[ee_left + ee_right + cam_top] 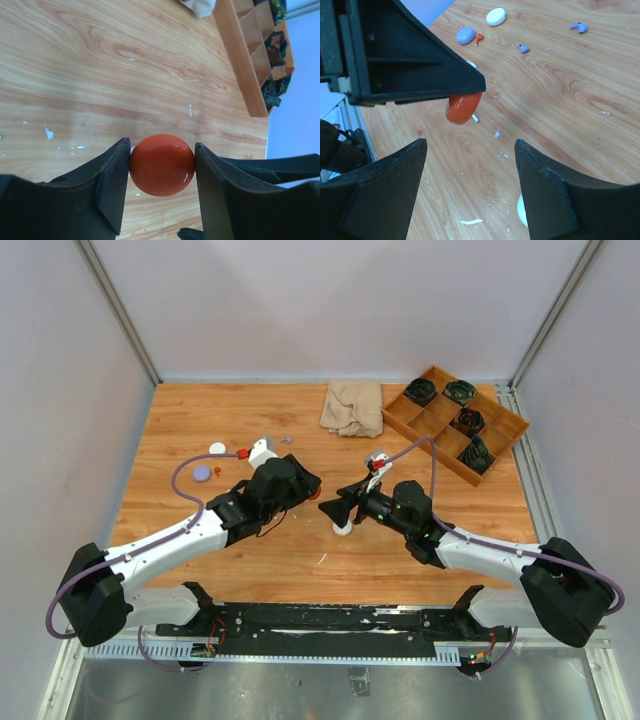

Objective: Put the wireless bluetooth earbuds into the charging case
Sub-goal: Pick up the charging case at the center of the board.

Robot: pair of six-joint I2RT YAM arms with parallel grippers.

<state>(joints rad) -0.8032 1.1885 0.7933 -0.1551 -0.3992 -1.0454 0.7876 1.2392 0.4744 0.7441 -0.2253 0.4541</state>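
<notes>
I'm clamping my left claw [161, 146] on the orange case [161, 167]; purple earbuds [579, 27] are lying loose on the surface [570, 100] beyond it, none seemingly inserted yet. My right claw [470, 145] is hanging apart, gripping nothing.

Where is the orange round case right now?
In the left wrist view, the orange round case sits low centre, clamped in the left gripper over the wooden table.

white case [521, 212] mostly behind right fingers [550, 195], orange case [463, 109] half under left fingers [420, 65]; tray [240, 60] and cloth [200, 6] cut by left wrist view's edge
</notes>
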